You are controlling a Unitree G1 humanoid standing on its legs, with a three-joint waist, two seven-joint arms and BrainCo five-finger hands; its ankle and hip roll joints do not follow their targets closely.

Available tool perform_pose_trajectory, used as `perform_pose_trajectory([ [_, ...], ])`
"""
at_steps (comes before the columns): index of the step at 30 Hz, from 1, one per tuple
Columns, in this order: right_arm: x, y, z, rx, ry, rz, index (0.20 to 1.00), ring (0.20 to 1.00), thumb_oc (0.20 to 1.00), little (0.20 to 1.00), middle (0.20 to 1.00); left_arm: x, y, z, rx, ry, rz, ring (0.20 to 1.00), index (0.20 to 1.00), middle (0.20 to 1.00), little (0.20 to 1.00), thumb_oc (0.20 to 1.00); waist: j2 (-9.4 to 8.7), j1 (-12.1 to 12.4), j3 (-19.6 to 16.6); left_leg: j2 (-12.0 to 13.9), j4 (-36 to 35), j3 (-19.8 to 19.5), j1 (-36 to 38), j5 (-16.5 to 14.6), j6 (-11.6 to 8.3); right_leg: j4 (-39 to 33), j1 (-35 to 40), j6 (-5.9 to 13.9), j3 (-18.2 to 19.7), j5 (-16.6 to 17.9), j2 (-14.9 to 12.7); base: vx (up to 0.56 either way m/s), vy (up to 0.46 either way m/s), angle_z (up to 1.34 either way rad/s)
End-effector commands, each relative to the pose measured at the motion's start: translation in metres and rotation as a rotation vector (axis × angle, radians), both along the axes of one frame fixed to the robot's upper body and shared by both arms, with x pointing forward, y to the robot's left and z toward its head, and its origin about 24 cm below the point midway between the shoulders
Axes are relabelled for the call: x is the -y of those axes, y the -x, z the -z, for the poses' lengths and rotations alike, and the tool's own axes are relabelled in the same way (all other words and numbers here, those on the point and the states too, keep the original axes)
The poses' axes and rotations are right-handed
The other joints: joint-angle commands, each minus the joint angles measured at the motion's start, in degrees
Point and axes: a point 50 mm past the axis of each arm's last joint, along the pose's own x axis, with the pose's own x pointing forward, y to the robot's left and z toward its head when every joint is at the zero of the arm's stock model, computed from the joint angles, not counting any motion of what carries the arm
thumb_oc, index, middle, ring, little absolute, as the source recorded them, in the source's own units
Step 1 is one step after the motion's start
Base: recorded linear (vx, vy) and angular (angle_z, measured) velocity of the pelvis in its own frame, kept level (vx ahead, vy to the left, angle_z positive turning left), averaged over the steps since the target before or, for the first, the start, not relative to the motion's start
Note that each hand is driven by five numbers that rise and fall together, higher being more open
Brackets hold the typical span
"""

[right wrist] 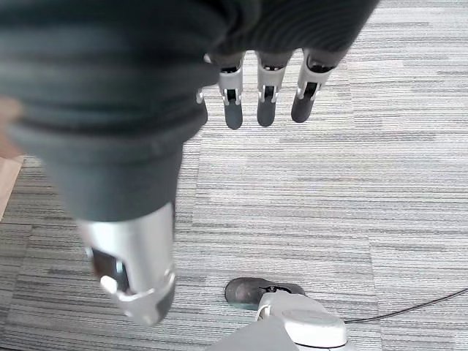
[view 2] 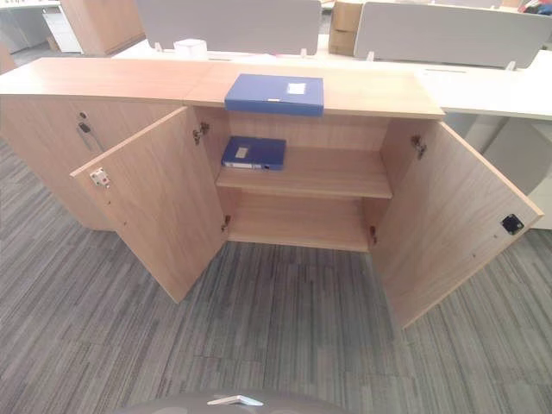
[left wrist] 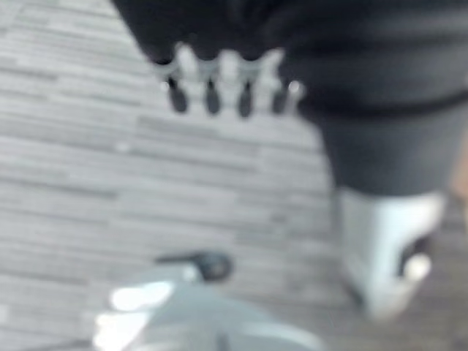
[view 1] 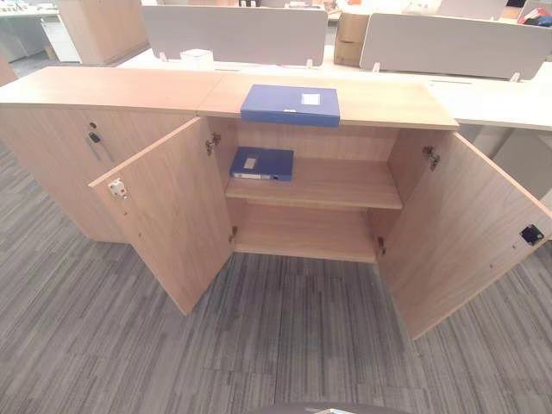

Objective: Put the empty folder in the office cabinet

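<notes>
Both hands (right wrist: 267, 88) empty; white-labelled folder (view 1: 290, 103) atop cabinet (view 1: 345, 185).

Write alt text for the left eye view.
A blue folder lies on top of a wooden cabinet whose two doors stand open. A second blue folder lies on the upper shelf; grey carpet in front.

Left hand (left wrist: 219, 80) and right hand (right wrist: 267, 88) hang down, fingers straight, holding nothing.
</notes>
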Motion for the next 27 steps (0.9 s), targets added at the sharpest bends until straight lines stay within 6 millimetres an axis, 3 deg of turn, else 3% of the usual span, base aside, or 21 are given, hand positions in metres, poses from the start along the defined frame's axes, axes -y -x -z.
perform_pose_trajectory([
  [1, 0.0193, -0.0067, -0.0046, -0.024, 0.073, -0.02, 1.0, 1.0, 1.0, 1.0, 1.0, -0.0034, -0.0085, -0.0003, 0.0, -0.029, -0.018, 1.0, 1.0, 1.0, 1.0, 1.0, 0.86, 0.7, 1.3, 2.29, 0.0, 3.1, -1.0, -3.21, -3.22, -0.24, -0.96, 5.85, -1.91, -2.08, -2.75, 0.0, 0.0, 0.0],
  [27, 0.0136, -0.0005, -0.0028, -0.037, 0.066, -0.03, 1.0, 1.0, 1.0, 1.0, 1.0, -0.0088, -0.006, -0.0007, -0.024, -0.058, -0.023, 1.0, 1.0, 1.0, 1.0, 1.0, 0.44, 0.45, 1.51, 2.35, 0.0, 3.29, -0.85, -3.63, -3.38, -0.24, -0.8, 5.95, -2.09, -2.29, -2.79, 0.0, 0.0, 0.0],
])
